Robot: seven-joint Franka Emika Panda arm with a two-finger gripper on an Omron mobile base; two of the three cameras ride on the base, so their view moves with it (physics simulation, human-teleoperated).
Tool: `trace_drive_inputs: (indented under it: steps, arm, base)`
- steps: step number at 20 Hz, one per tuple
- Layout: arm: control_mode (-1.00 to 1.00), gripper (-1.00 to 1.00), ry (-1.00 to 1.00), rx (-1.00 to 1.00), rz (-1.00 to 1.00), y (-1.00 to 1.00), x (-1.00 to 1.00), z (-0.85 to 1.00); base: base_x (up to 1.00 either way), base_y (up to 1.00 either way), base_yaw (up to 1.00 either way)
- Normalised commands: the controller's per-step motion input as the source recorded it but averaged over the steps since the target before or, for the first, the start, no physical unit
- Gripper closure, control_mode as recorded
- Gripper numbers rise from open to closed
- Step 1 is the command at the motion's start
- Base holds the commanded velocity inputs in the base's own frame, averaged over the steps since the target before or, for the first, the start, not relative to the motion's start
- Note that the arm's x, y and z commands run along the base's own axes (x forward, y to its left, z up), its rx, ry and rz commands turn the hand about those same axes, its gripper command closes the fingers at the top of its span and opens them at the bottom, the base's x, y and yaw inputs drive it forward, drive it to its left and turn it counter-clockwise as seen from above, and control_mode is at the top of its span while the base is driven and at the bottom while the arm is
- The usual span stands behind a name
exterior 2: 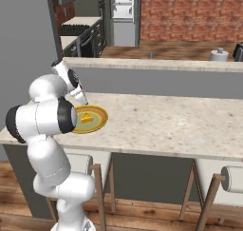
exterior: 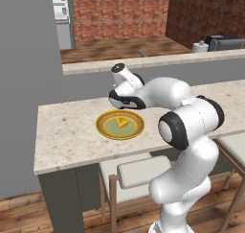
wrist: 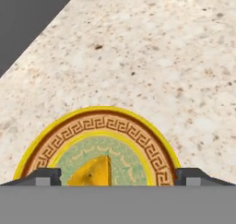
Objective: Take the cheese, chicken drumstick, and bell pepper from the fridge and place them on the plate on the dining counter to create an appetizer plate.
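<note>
The arm [exterior: 186,131] consists of glossy white, rounded tubular links joined by dark grey-black ring-shaped joint bands. Link ends are capped with smooth white domes. The gripper [wrist: 118,178] has two small dark finger tips with lighter grey faces.

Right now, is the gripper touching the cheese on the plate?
Apart. In the hand view the two fingertips stand wide to either side of the cheese, with bare plate between.
</note>
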Motion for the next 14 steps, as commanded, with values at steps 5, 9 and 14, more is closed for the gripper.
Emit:
trace_drive_inputs:
  steps: [5, 9, 14]
  arm:
    - [-1.00, -1.00, -0.01, 0.01, -0.02, -0.74, -0.72, 0.76]
    - [-1.00, -1.00, -0.08, 0.00, 0.26, -0.75, -0.60, 0.65]
    - [-1.00, -1.00, 0.00, -0.02, 0.40, -0.19, -0.53, 0.34]
  base:
    - [0.00, 0.00, 0.00]
    - [0.00, 0.00, 0.00]
    - [0.00, 0.00, 0.00]
